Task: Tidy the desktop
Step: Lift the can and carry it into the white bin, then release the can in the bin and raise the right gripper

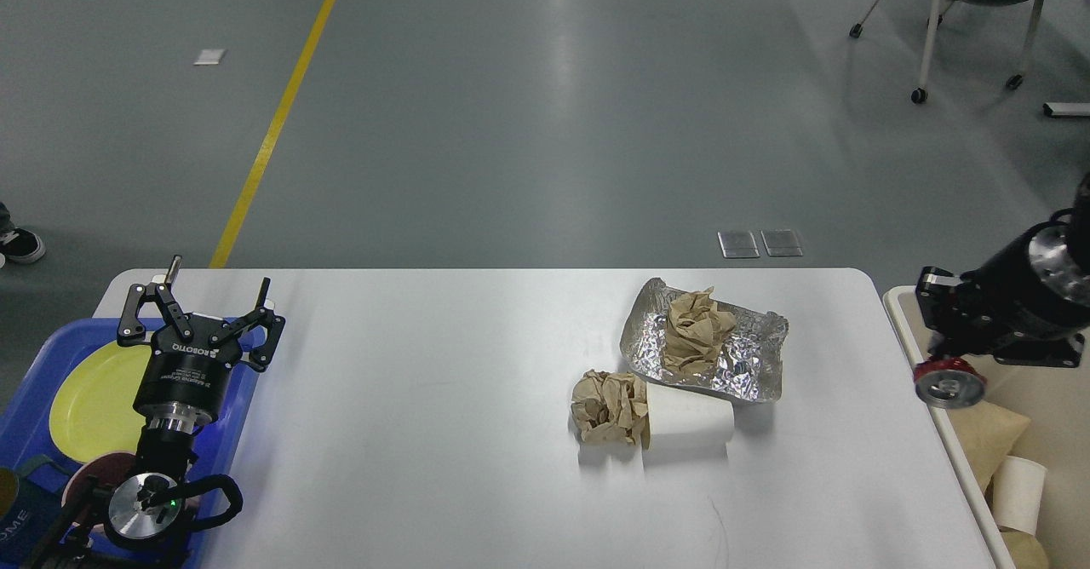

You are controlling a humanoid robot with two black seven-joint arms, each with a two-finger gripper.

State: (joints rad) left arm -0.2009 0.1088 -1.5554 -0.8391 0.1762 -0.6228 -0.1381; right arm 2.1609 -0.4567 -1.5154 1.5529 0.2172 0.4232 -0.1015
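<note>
The counter (426, 399), a wide white matte top with rounded far corners, fills the lower half of the head view and carries only a small cluster of litter right of centre. That cluster lies well to the right of the left hand (209, 296) and to the left of the right arm; the right arm looks the nearer of the two, and its hand is closed where it hangs over the beige bin (996, 433) at the counter's right edge.

The left hand hovers above the blue tray (230, 433) at the counter's left edge, fingers spread wide and holding nothing. A yellow plate (89, 403) lies in that tray.

In the cluster, the crumpled foil tray (749, 356) sits farthest back, its long axis running left to right, with one brown paper wad (697, 329) inside it. In front lies a white paper cup (690, 420) on its side, axis also left to right, mouth toward a second brown wad (606, 405) touching it on the left.

Judging by this layout, the litter probably goes next into the bin on the right.
</note>
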